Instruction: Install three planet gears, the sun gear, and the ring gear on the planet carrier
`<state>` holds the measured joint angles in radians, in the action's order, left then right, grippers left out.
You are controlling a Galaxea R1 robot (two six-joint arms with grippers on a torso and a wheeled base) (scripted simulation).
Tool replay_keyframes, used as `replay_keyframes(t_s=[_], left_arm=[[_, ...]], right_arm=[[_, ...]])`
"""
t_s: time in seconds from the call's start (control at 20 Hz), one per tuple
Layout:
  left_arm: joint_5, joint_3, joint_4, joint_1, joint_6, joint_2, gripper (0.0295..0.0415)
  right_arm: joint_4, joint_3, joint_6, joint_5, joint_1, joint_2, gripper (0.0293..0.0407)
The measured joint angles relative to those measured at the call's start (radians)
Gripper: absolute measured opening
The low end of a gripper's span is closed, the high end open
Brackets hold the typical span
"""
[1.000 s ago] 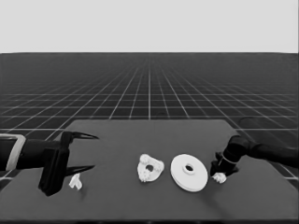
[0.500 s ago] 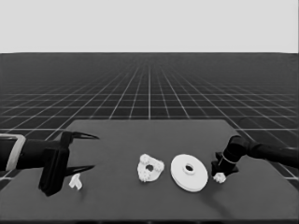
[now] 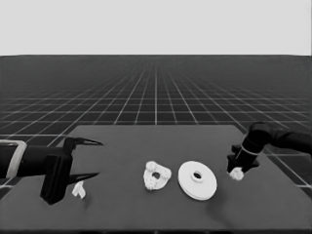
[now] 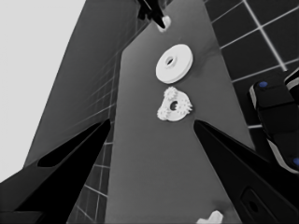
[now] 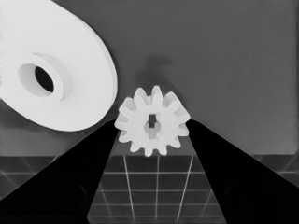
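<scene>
Over at the desk's (image 3: 122, 146) right end, the right claw (image 5: 153, 140) sits at a small gear (image 5: 153, 126), fingers touching its teeth on both sides: clamped on it, by the look of things. Beside it lies the larger round part (image 3: 197, 180), hub up. Toward the middle, the smaller round part (image 3: 157, 176) carries what looks like 3 gears already, its centre hole showing bare. So this gear likely belongs in the middle. Best done with a straight lift, a level carry past the larger round part, then lowering gently so the teeth mesh. Parked at the left end, the left claw (image 4: 152, 133) hangs spread apart, a thin white piece (image 3: 78, 190) near it.
</scene>
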<state>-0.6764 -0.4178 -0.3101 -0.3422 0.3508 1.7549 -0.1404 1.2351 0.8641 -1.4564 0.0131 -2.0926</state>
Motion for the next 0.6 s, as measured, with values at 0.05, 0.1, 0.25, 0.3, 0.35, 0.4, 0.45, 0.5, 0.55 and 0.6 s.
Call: replay_keyframes(t_s=[0.05,0.1,0.25,0.3,0.35,0.4,0.45,0.5,0.55,0.6], left_arm=[[0.0,0.0,0.0,0.0,0.0,0.0,0.0385],[0.0,0.0,0.0,0.0,0.0,0.0,0.0385],[0.0,0.0,0.0,0.0,0.0,0.0,0.0385],[0.0,0.0,0.0,0.0,0.0,0.0,0.0385],[0.0,0.0,0.0,0.0,0.0,0.0,0.0385],[0.0,0.0,0.0,0.0,0.0,0.0,0.0385],[0.0,0.0,0.0,0.0,0.0,0.0,0.0385],[0.0,0.0,0.0,0.0,0.0,0.0,0.0385],[0.0,0.0,0.0,0.0,0.0,0.0,0.0385],[0.0,0.0,0.0,0.0,0.0,0.0,0.0385]], right_arm=[[-0.041,-0.105,0.406,-0.064,0.009,-0.149,0.031],[-0.041,-0.067,0.609,-0.102,0.015,-0.465,0.031],[-0.024,0.306,0.57,-0.093,0.018,-0.876,0.031],[-0.022,0.368,0.546,-0.089,0.018,-0.917,0.031],[-0.021,0.408,0.53,-0.087,0.017,-0.941,0.031],[-0.02,0.433,0.519,-0.085,0.017,-0.956,0.031],[-0.019,0.448,0.513,-0.084,0.017,-0.964,0.031],[-0.019,0.457,0.509,-0.083,0.017,-0.969,0.031],[-0.068,0.484,0.492,-0.071,-0.03,-0.977,0.031],[-0.097,0.505,0.48,-0.061,-0.064,-0.984,0.031]])
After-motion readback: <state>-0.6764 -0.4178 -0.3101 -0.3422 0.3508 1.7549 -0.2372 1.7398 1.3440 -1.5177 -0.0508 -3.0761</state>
